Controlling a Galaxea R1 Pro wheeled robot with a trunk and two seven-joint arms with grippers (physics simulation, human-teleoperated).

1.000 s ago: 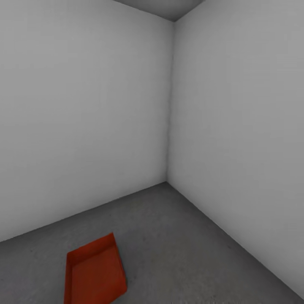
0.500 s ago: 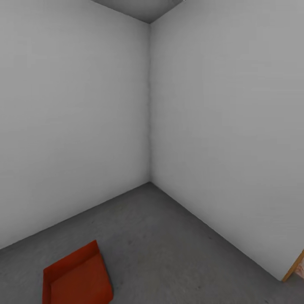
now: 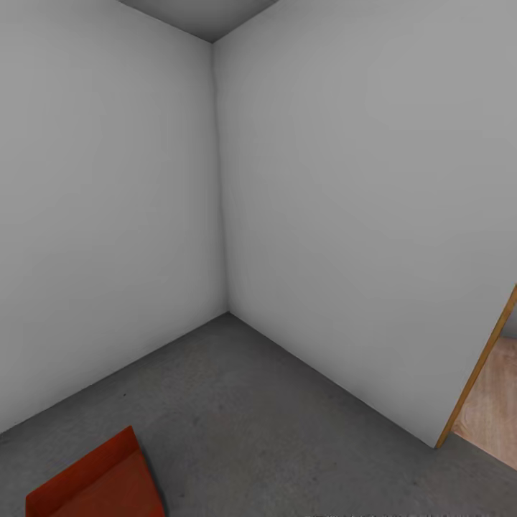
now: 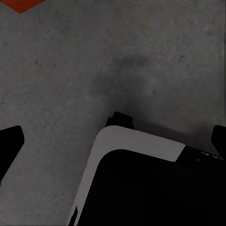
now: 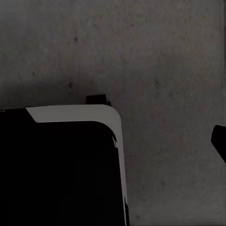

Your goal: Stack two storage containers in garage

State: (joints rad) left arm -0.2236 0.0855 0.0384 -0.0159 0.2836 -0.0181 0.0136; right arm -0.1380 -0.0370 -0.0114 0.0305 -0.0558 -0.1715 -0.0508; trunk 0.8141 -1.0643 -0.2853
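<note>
- Black fingertips of left gripper [image 4: 113,141] sit at opposite edges of left wrist view, spread wide, nothing between them, pointed at the floor [image 4: 141,61].
- Right gripper: one dark fingertip [image 5: 219,141] at frame edge, other finger hidden; can't tell if spread or closed.
- White-edged black robot base [image 4: 141,188] lies under both wrists.
- One storage container [image 3: 93,485] rests upright on grey concrete, in the garage, ahead and to the left of the left gripper; an orange-red corner shows in left wrist view.
- Doorway [image 3: 477,370] with wood frame off to the right, plank floor beyond.
- Judgement: rigid, light, smooth-walled bin; pinch a rim wall.
</note>
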